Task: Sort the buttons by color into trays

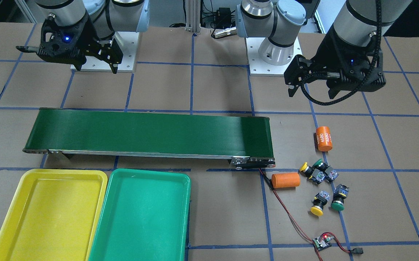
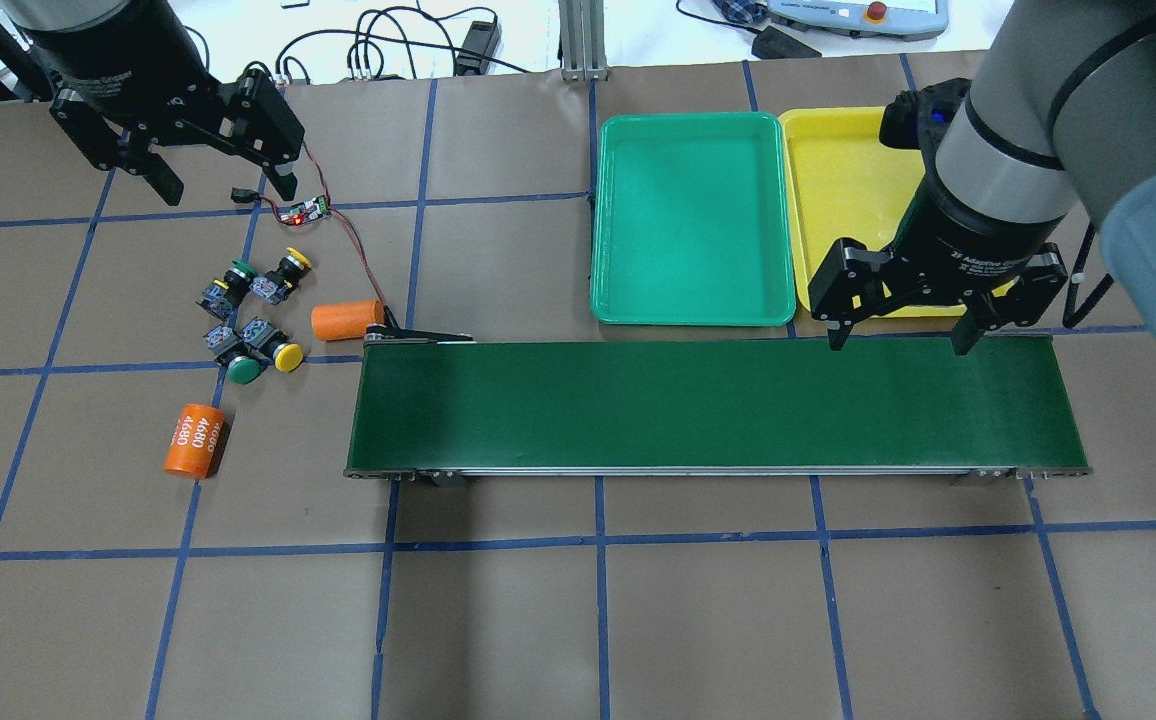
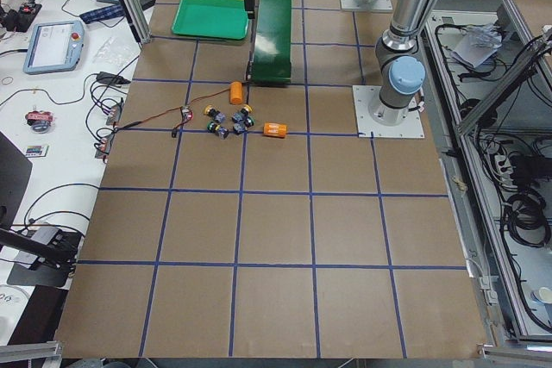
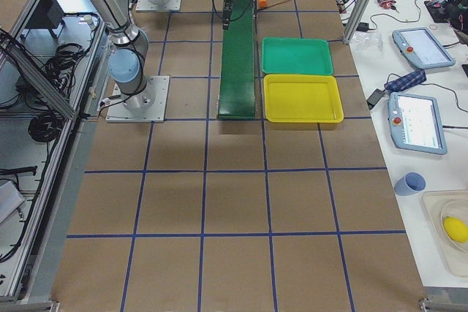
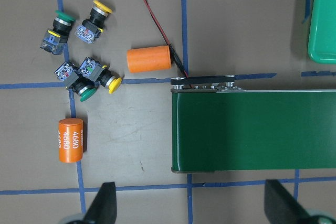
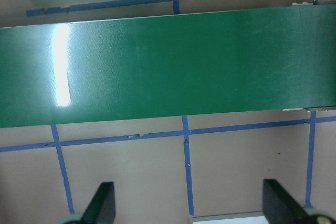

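Four buttons lie in a loose cluster on the table off the conveyor's left end. Two have yellow caps [image 2: 298,260] [image 2: 288,357] and two have green caps [image 2: 243,268] [image 2: 243,371]. My left gripper [image 2: 223,185] hangs open above the table by the belt's left end, holding nothing. In the left wrist view the same buttons [image 5: 100,9] sit at the upper left, ahead of the spread fingertips [image 5: 103,203]. The green tray [image 2: 693,215] and the yellow tray [image 2: 838,190] stand side by side behind the belt, both bare. My right gripper [image 2: 900,335] is open over the belt's near edge, in front of the yellow tray.
A long dark-green conveyor belt [image 2: 708,405] crosses the middle. One orange cylinder [image 2: 346,319] lies at its left end, and another marked "4680" [image 2: 194,440] lies nearer the robot. A small circuit board [image 2: 306,209] with a red-black wire runs to the belt.
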